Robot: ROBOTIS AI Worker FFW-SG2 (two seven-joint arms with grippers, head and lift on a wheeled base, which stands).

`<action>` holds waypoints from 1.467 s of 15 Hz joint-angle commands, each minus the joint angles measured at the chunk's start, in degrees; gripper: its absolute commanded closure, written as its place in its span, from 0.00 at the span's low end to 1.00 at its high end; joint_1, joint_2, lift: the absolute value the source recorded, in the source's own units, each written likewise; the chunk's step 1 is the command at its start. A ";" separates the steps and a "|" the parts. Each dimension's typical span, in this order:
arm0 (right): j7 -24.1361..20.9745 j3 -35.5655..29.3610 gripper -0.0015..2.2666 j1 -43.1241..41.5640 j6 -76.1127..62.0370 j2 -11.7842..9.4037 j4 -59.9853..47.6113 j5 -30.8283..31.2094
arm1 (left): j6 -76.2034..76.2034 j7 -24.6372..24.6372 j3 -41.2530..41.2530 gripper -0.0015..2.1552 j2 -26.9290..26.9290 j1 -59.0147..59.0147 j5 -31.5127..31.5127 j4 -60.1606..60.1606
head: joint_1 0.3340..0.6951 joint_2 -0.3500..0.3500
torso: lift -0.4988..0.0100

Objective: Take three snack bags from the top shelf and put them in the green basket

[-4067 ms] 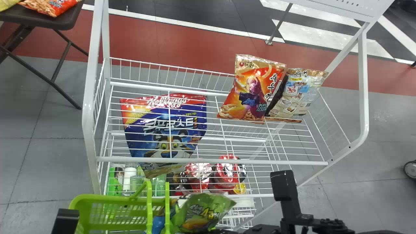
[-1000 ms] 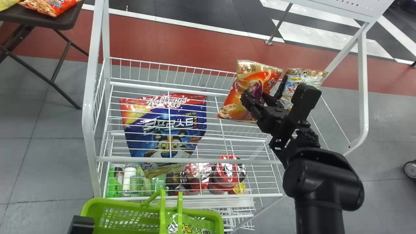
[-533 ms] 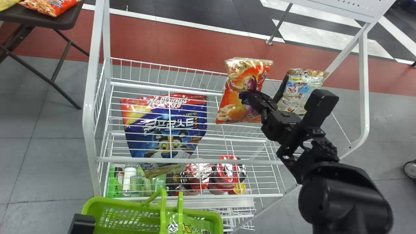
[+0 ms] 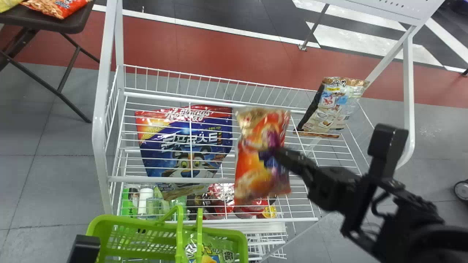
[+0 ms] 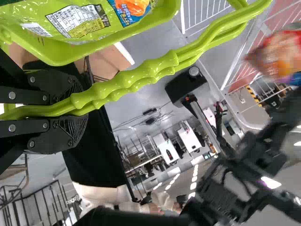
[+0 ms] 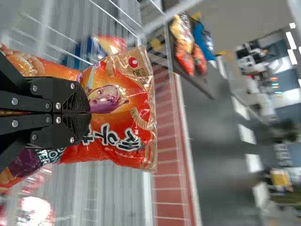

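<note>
Your right gripper (image 4: 272, 151) pinches the red snack bag (image 4: 252, 162) beyond the green basket (image 4: 95, 229), the bag's middle partly covered; your left gripper (image 4: 85, 248), mostly cut off in the head view, clamps the basket's handles (image 5: 127, 84).

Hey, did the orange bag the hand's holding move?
Yes. The orange bag moved left and toward the robot, and now overlaps the shelf's front rail.
</note>
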 commanded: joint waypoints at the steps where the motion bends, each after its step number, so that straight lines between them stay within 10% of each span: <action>1: 3.15 -2.56 0.95 1.21 15.38 0.37 -5.82 -0.78 | -0.08 0.28 0.92 0.49 -0.24 0.41 0.43 -0.46 | 1.00 0.00 | 0.92; 9: 8.77 -0.54 0.95 6.84 15.38 -2.67 -6.18 -1.04 | -0.61 2.30 0.04 0.49 -0.68 0.67 0.26 -1.34 | 1.00 0.00 | 0.92; 18: 8.95 22.13 0.95 8.51 15.38 -8.74 2.79 3.18 | -0.79 2.92 -1.37 0.49 -0.50 0.76 -0.18 -2.04 | 1.00 0.00 | 0.92; 22: 9.48 21.52 0.92 7.19 15.38 -8.30 3.23 2.65 | -0.61 2.83 -1.37 0.49 -0.50 0.50 -0.18 -2.04 | 1.00 0.00 | 0.92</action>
